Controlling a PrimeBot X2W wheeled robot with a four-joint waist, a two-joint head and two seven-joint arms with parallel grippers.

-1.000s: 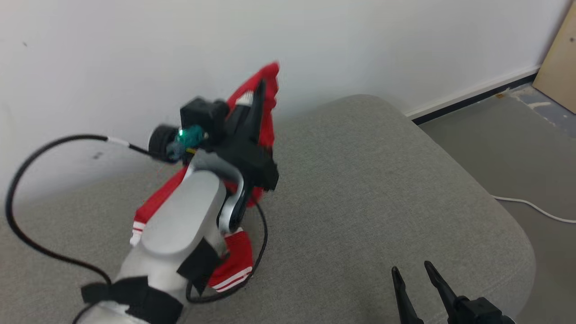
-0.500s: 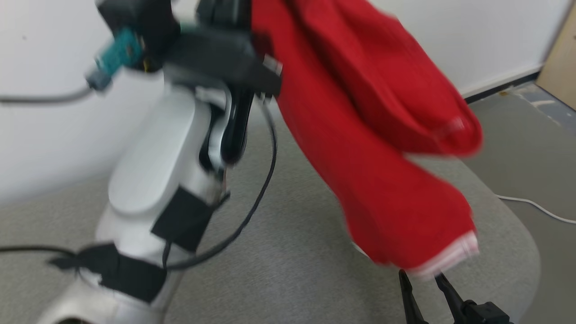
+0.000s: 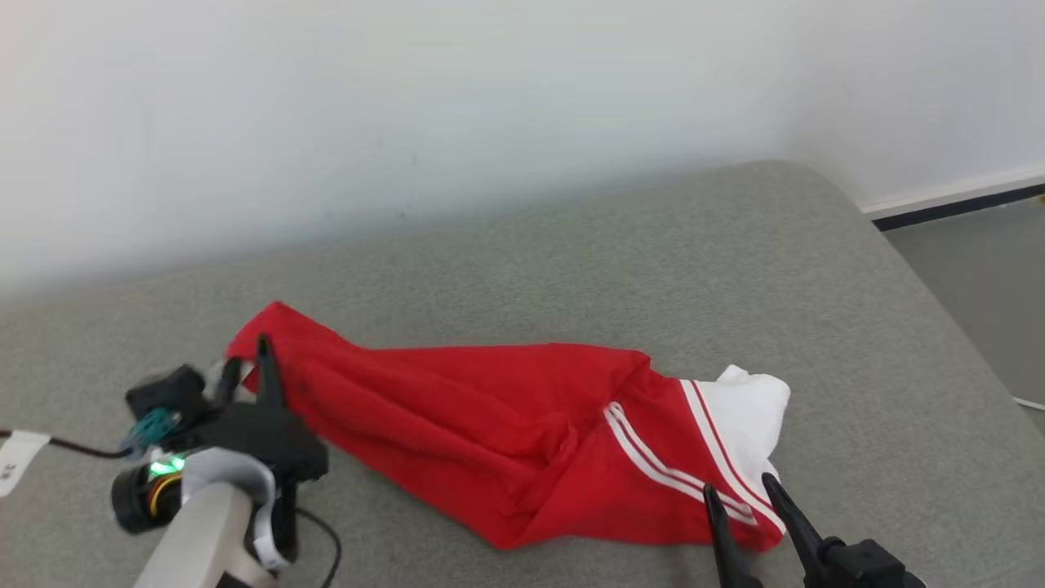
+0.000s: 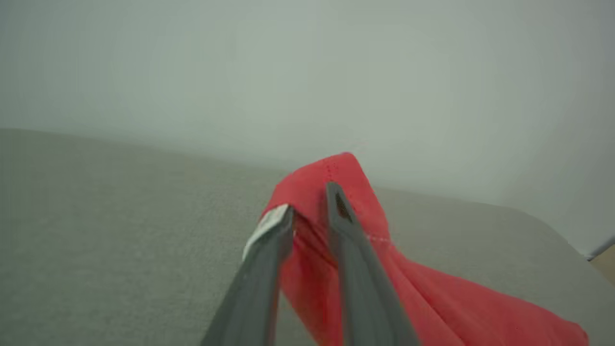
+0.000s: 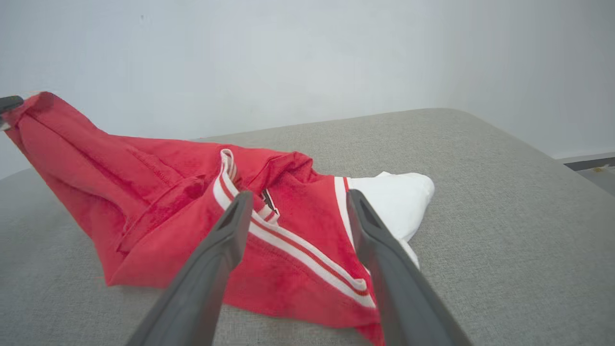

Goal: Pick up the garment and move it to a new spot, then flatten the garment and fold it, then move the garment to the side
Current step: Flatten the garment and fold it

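The garment point(image 3: 457, 408) is red with white stripes and a white patch at its right end. It lies stretched across the grey cushion point(image 3: 653, 269). My left gripper point(image 3: 249, 359) is at its left end, jaws nearly closed on a raised corner of the fabric. In the left wrist view the left gripper point(image 4: 310, 199) pinches red garment point(image 4: 432, 298) cloth that peaks beyond the tips. My right gripper point(image 3: 739, 486) stands open just above the striped right end. In the right wrist view the right gripper point(image 5: 299, 197) holds nothing, and the garment point(image 5: 144, 168) lies beyond it.
A white wall point(image 3: 490, 122) runs along the back of the cushion. The cushion's rounded right edge drops to grey floor point(image 3: 980, 278) with a dark baseboard point(image 3: 955, 208). A black cable point(image 3: 65, 445) with a white tag point(image 3: 16, 461) trails from my left wrist.
My left arm swung the garment up through the air, then down and left, laying it out along the cushion. The head view has also shifted. The right gripper stayed open.
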